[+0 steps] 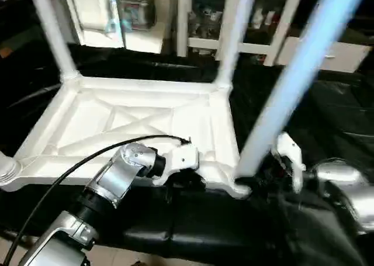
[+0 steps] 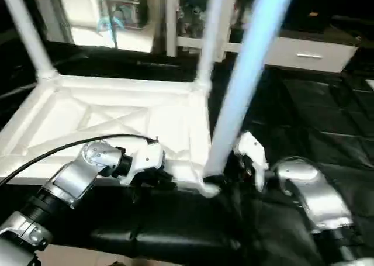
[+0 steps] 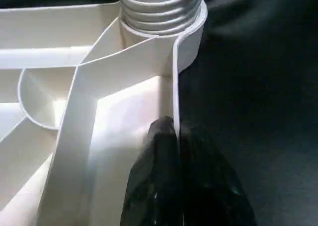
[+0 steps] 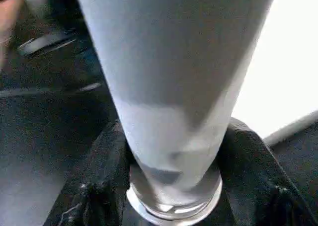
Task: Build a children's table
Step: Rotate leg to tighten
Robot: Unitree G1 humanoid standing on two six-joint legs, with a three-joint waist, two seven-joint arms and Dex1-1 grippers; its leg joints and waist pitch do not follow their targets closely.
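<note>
Right end effector (image 2: pixel 248 161) has its black fingers (image 4: pixel 102 186) set on either side of the near-right leg (image 2: pixel 245 79), close against its lower end, just above the corner socket (image 2: pixel 209 187). That low hold probably gives the best control for seating or turning the tube where it enters the socket. Left end effector (image 3: pixel 176 171) is pressed together on the thin outer rim of the table top (image 1: pixel 134 123), one finger inside the rim and one outside, near the threaded corner socket (image 3: pixel 159 10) at the near-right corner; I judge this pinch steadies the top so it does not slide or spin under the other arm's work.

Largest in the scene is the white table top, lying upside down on a black-covered surface (image 1: pixel 327 108), its ribbed X-braced underside facing up so the sockets are reachable. Next come the legs: the far-left leg (image 1: pixel 52 32) and far-right leg (image 1: pixel 234 38) stand upright in the far corners, apparently fitted already. The near-right leg leans slightly, so it may not be fully home. The near-left socket holds a leg too, so no more remain. A white glass-door cabinet (image 1: pixel 234 14) stands behind.
</note>
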